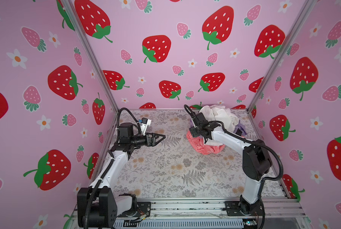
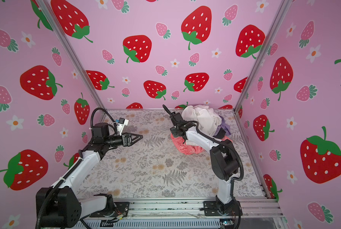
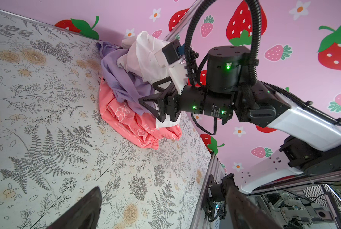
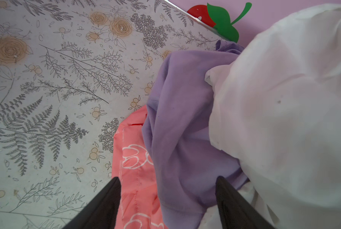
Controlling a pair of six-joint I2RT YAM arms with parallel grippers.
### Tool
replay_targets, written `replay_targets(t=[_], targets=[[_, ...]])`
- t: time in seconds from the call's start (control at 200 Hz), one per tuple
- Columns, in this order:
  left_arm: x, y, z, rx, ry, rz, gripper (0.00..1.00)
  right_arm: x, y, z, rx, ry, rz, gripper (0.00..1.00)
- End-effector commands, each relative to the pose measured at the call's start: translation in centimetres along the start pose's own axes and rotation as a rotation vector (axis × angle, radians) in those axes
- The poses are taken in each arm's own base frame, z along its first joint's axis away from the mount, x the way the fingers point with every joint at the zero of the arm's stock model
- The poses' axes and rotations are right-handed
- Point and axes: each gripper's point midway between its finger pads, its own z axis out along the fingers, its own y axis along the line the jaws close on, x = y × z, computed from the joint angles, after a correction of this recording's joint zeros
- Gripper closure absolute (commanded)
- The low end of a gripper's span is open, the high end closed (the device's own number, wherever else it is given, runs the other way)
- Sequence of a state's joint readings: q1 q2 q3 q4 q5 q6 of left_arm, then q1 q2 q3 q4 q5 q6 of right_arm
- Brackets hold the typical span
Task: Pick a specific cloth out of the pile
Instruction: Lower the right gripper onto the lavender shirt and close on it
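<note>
The pile [image 1: 215, 126] lies at the back right of the table. A large white cloth [image 3: 146, 59] tops it, and a coral-pink patterned cloth [image 4: 134, 158] lies at its base. The lavender cloth [image 4: 181, 111] hangs down the pile's side between them, and both top views show a bit of it [image 2: 225, 127]. My right gripper [image 4: 167, 178] is open. Its fingers straddle the lavender cloth's lower fold and a strip of the coral cloth. From the left wrist view, the right gripper [image 3: 146, 92] presses against the pile's side. My left gripper [image 1: 161, 136] hovers open over bare table at mid left, holding nothing.
The floral-print table [image 1: 165, 168] is boxed in by strawberry-patterned walls with metal corner posts [image 1: 265, 83]. The pile sits close to the back wall and the right post. A dark cloth [image 2: 221, 133] peeks out beside the lavender one. Both arm bases stand on the front rail [image 1: 185, 206].
</note>
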State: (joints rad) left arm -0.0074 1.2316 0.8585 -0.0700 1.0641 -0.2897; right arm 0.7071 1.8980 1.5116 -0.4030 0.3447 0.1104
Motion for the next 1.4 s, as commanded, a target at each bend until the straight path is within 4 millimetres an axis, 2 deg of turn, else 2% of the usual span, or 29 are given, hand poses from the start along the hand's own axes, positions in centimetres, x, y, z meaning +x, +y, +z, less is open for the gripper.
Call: replay_targets(t=[0.0,0.185,0.795,0.991,1.041,1.131,1.396], targets=[[0.1,-0.4,0.1,0.026,0.004,0.013,0.01,0.3,0.8,0.6,-0.018,0.032,-0.02,0.25],[0.0,-0.4,0.0,0.018,0.003,0.016,0.01,0.3,1.2,1.6,-0.023,0.045,-0.025,0.26],[-0.1,-0.5,-0.1,0.015,0.001,0.02,0.01,1.1,-0.7,4.3,0.025,0.075,0.015,0.35],[-0.1,-0.5,-0.1,0.014,0.002,0.016,0.01,1.1,-1.0,4.7,0.026,0.071,0.027,0.48],[-0.1,-0.5,-0.1,0.015,0.001,0.018,0.01,1.1,-1.0,4.7,0.027,0.071,0.029,0.55],[-0.1,-0.6,-0.1,0.016,0.0,0.022,0.01,1.2,-1.1,4.8,0.029,0.072,0.027,0.61],[-0.1,-0.7,-0.2,0.014,-0.002,0.022,0.01,1.2,-1.4,4.4,0.032,0.069,0.034,0.95]])
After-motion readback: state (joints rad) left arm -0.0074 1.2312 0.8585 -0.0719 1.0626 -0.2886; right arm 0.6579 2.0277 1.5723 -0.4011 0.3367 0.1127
